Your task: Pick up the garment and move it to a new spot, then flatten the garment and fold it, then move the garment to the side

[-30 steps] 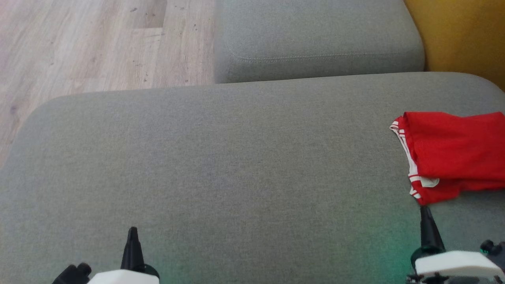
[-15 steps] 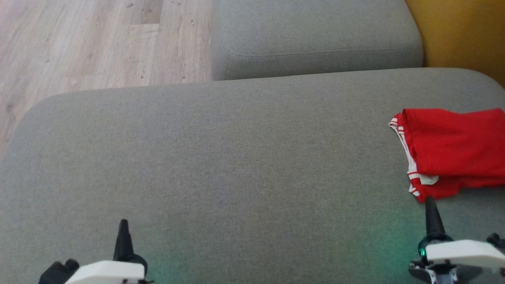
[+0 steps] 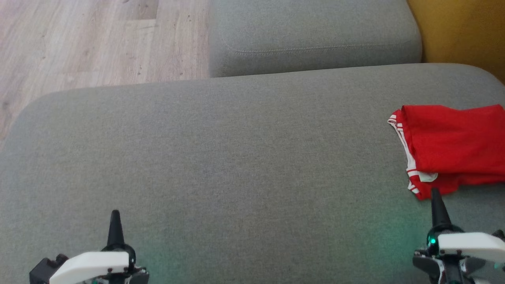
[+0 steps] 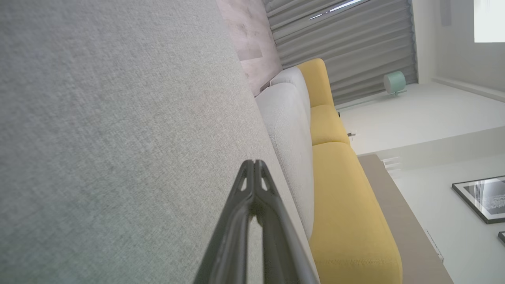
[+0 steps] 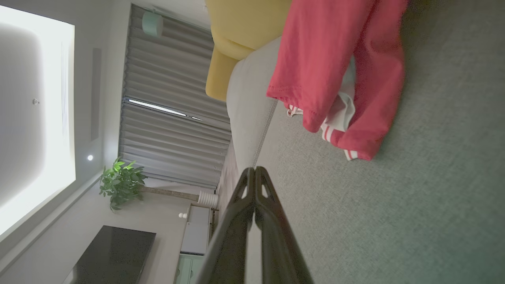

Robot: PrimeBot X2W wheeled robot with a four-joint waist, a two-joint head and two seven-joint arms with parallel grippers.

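Both low, left gripper (image 3: 115,216) and right gripper (image 3: 435,194) each pinched closed

We can read no text, label, brand, number or sign in any view. The red garment (image 3: 453,146) on the right shows plain white stripes along its edge and a pale patch that may be a tag, but no letters we can make out. The framed picture (image 4: 483,197) in the left wrist view is too small for us to tell whether it bears writing.
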